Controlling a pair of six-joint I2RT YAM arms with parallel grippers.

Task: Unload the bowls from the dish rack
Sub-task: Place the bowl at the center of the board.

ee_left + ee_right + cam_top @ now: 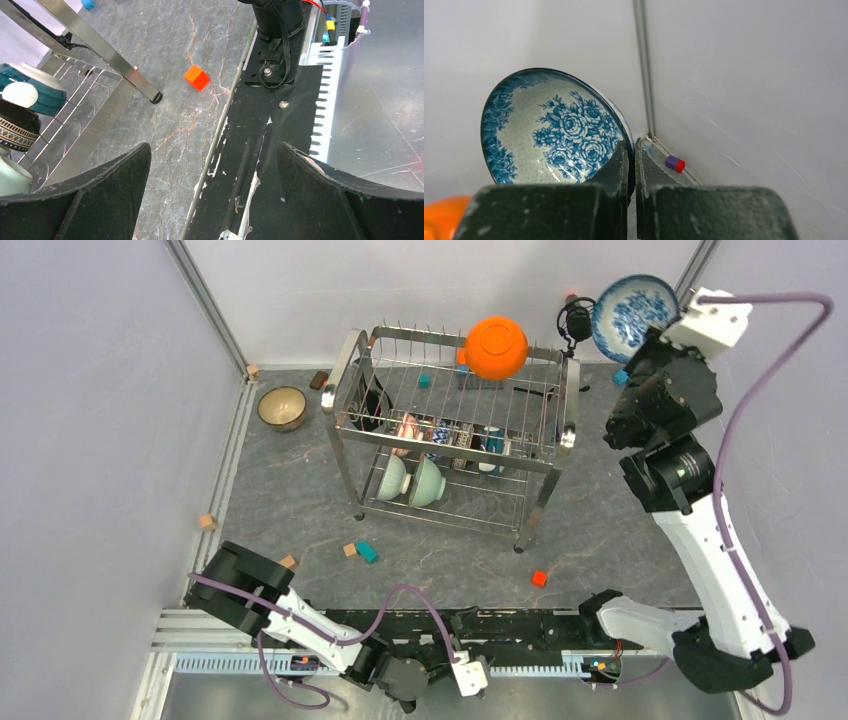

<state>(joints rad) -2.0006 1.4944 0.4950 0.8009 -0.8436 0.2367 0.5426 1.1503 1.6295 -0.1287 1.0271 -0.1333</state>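
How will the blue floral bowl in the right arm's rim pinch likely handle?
Probably rigid glazed ceramic: the blue floral bowl shows glossy highlights, so it may be slippery. The fingers pinch only its rim, so it could pivot. Likely chips or breaks if dropped.

This looks like a robot lab. Two robot arms [715, 550] with purple cables [770, 350] are bolted at the edge of a grey table [620, 540]. Plain pale walls [100, 390] and metal posts [205, 305] box it in. Little coloured blocks [367, 552] lie around a dish rack [450, 448].
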